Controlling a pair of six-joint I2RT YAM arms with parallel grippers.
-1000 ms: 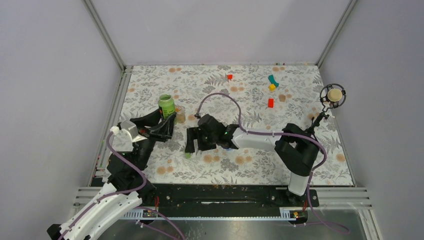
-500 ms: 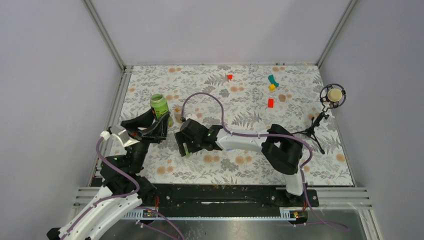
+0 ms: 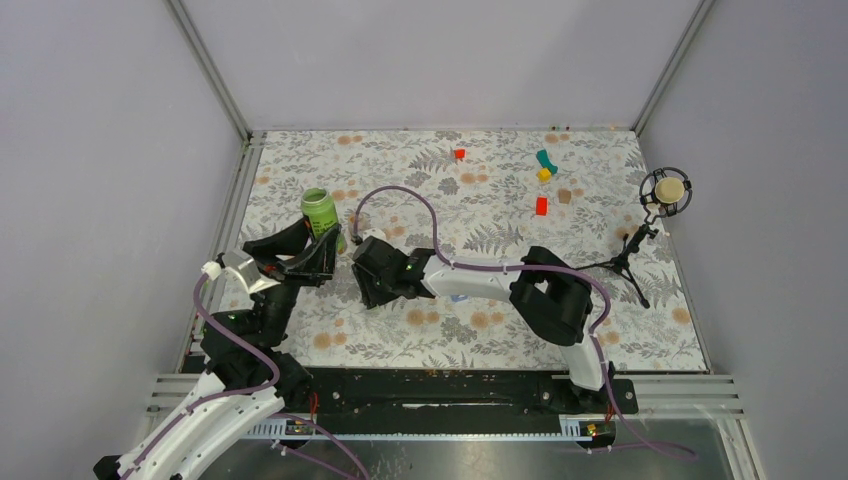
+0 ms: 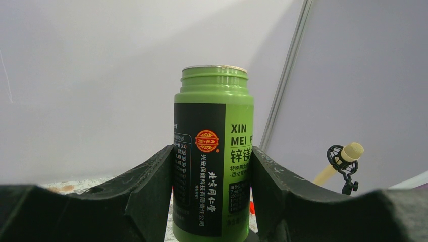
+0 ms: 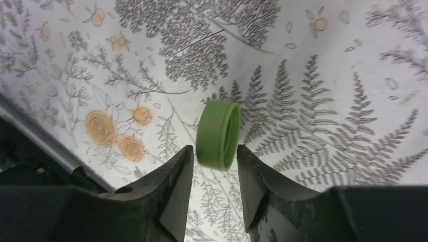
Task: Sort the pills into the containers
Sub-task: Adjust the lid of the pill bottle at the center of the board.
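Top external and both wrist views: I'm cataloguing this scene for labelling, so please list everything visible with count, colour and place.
green bottle: one, green, uncapped, table's left, in left gripper
green cap: one, green, on edge between right gripper's fingers
red blocks: two, red, far middle and right
teal block: one, teal, far right
yellow block: one, yellow, beside teal block
microphone: one, black stand, cream head, right edge
table: one, floral cover
left gripper: black, gripping bottle
right gripper: black, around cap

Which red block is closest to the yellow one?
The right-hand red block, lying close to the yellow block without touching it. The other red block sits alone, farther left and farther back.
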